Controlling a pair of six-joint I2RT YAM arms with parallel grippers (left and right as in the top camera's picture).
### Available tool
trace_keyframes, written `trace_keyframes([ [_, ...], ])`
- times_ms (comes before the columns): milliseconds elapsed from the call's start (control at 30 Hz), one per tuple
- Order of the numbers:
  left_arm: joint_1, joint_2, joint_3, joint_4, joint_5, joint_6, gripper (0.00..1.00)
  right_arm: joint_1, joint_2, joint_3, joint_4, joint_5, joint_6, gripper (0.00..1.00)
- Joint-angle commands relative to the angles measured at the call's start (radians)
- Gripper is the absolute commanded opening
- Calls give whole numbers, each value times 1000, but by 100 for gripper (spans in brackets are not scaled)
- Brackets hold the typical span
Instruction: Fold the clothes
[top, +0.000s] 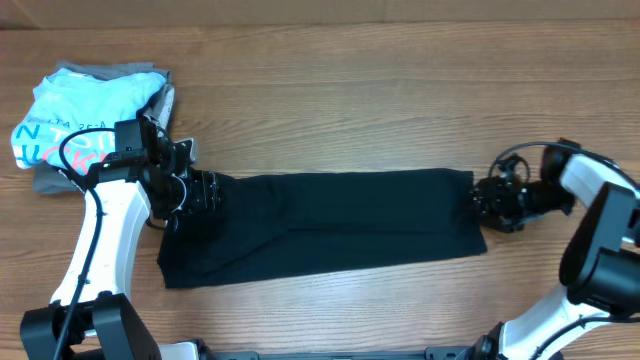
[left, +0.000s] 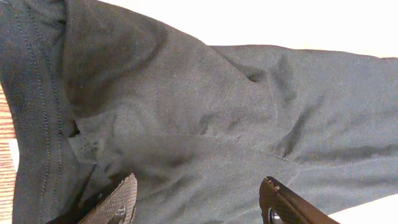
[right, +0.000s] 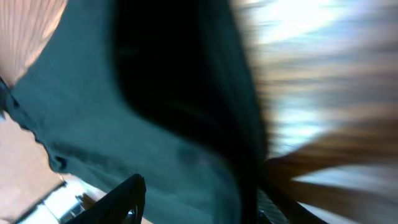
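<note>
The clothes (top: 330, 225), a black T-shirt, lie folded into a long strip across the middle of the wooden table (top: 330, 100). My left gripper (top: 205, 190) sits over the strip's left end. In the left wrist view its fingers stand wide apart above wrinkled black fabric (left: 205, 106), so the left gripper (left: 198, 190) is open and grips nothing. My right gripper (top: 478, 203) is at the strip's right end. The right wrist view is blurred; the right gripper (right: 199, 186) shows its fingers apart, with the dark cloth (right: 124, 112) beyond them.
A light blue shirt (top: 80, 115) with lettering lies on grey folded garments (top: 110, 70) at the back left corner, just behind my left arm. Bare wood runs along the back and to the right of the strip.
</note>
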Motion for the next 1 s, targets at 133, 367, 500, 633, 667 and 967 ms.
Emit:
trace_keyframes([
  [133,0,-1,-1,-6,0,23,66,112,74,-33,43,259,92,32],
  [367,0,-1,-2,-5,0,23,66,42,25,109,-93,269,111,8],
  [500,0,-1,-2,1,0,23,68,20,-56,206,-162,270,135,6],
  [633,0,-1,-2,0,0,23,74,20,-106,236,-183,297,167,7],
  [667,0,-1,-1,0,0,23,75,20,-108,236,-182,299,167,8],
  [967,0,-1,-1,-1,0,23,75,20,-107,236,-169,303,167,12],
])
